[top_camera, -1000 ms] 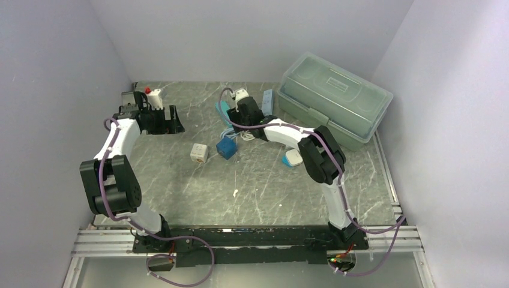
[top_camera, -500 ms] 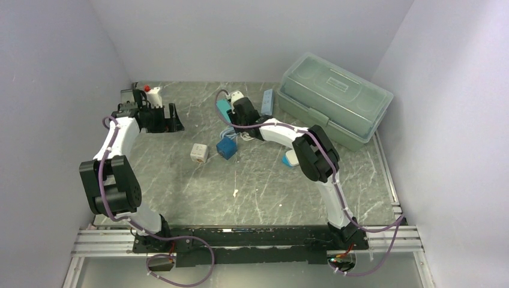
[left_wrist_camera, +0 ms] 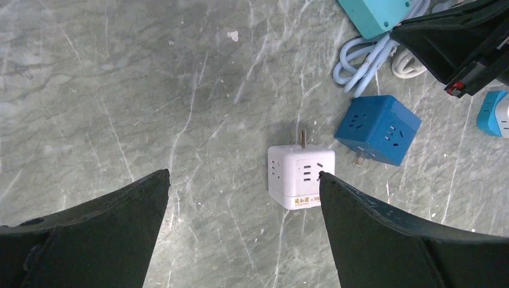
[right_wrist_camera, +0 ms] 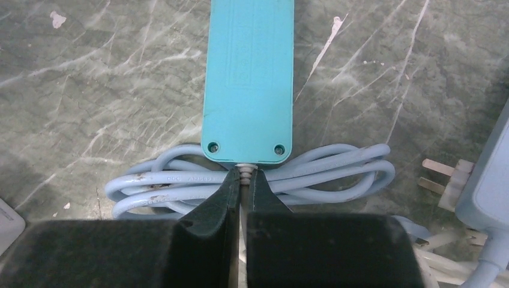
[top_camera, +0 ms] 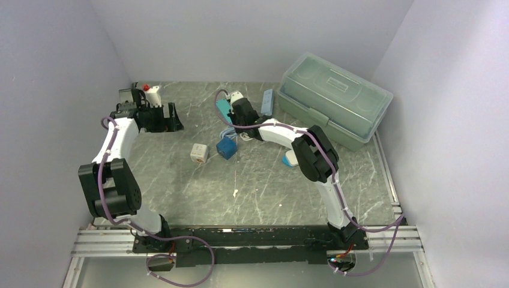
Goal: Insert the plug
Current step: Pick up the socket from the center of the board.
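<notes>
Table (top_camera: 252, 180): a flat grey-green top with white marble-like veins and a dull sheen. It fills the middle of the overhead view.

Storage box (top_camera: 333, 96): a translucent pale green plastic box, rectangular with rounded corners and a ridged lid. It sits at an angle in the upper right of the overhead view.

Left arm (top_camera: 117, 141): white links with black joints, reaching up the left side of the overhead view.

Right arm (top_camera: 312, 156): the same build, bent towards the upper centre.

Left gripper (left_wrist_camera: 243, 177): two matte black wedge-shaped fingers spread wide with nothing between them. It hangs above the table.

Right gripper (right_wrist_camera: 243, 174): black fingers pressed nearly together, pinching the collar (right_wrist_camera: 243, 172), a small ribbed white neck where the cable leaves the strip.

Power strip (right_wrist_camera: 248, 78): a long, smooth teal plastic bar. Its plain back faces up, with two screw holes at the near end, at top centre of the right wrist view.

Cable (right_wrist_camera: 336, 168): glossy pale blue cord folded into flat loops that lie across the strip's near end.

Blue cube socket (left_wrist_camera: 378, 129): a matte blue cube with slotted faces and a metal pin at its lower edge.

White cube socket (left_wrist_camera: 302, 177): a rounded white cube with one pin pointing up the frame. It lies just left of the blue one.

Plug (right_wrist_camera: 447, 177): flat tan pins on a small pale base, joined to a light blue-grey body. It lies on the table at the right edge of the right wrist view, just beside the cable loops and apart from the fingers.
</notes>
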`<state>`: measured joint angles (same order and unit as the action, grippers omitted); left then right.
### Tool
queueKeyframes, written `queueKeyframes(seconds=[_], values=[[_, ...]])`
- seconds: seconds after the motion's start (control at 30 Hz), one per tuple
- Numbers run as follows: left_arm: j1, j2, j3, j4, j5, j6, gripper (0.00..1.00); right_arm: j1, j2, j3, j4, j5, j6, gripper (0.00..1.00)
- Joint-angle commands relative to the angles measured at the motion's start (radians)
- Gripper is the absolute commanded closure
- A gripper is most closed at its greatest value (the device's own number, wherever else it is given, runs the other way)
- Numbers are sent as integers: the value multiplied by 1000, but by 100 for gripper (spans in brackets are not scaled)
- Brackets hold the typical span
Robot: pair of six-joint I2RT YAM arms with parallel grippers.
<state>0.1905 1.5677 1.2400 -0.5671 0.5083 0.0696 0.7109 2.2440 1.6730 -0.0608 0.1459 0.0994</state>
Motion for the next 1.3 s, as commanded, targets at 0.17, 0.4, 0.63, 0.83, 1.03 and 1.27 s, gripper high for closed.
queueKeyframes(seconds=[0.17, 0.4, 0.63, 0.83, 1.03, 1.27], values=[[3, -110, 69, 21, 116, 62, 0, 10, -209, 95, -104, -104, -11, 100], [-10, -143, 96, -1, 216, 171, 0, 10, -381, -47, -80, -172, 41, 100], [-143, -373, -90, 80, 344, 527, 0, 10, -530, -138, -137, -310, 117, 100], [-277, -436, -60, -43, 258, 923, 0, 10, -619, -153, -202, -420, 113, 100], [-394, -476, -114, -66, 196, 1151, 0, 10, -665, -164, -231, -502, 115, 100], [-503, -536, -298, 231, 103, 1243, 0, 6, -743, -210, -231, -562, 91, 100]])
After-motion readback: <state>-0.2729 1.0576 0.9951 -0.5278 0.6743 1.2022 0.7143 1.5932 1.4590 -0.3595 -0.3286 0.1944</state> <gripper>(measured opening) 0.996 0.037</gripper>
